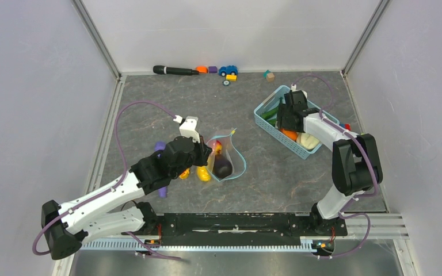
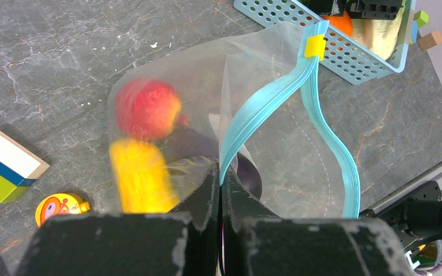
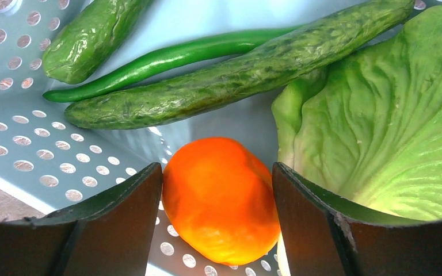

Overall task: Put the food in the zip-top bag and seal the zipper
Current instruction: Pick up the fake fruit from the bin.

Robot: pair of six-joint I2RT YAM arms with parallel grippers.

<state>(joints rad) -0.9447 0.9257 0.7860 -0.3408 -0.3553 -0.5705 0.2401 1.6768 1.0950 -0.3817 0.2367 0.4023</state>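
Basket [image 3: 29, 155] is lying under the right gripper [image 3: 216, 172]. Bag [image 2: 276, 155] is spreading ahead of the left gripper [image 2: 220, 178], whose fingers are pinching tight on its zipper [image 2: 265, 106]. Mango [image 2: 141, 175], red fruit [image 2: 148, 108] and eggplant [image 2: 247, 178] are sitting inside it, just beyond those fingertips. Lettuce [image 3: 380, 132] is lying beside the right fingers. Orange [image 3: 218, 201] is sitting between them, and they are standing wide, close against it.

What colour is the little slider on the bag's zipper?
Yellow. The slider sits on the teal-blue zipper, and the left wrist view shows it best.
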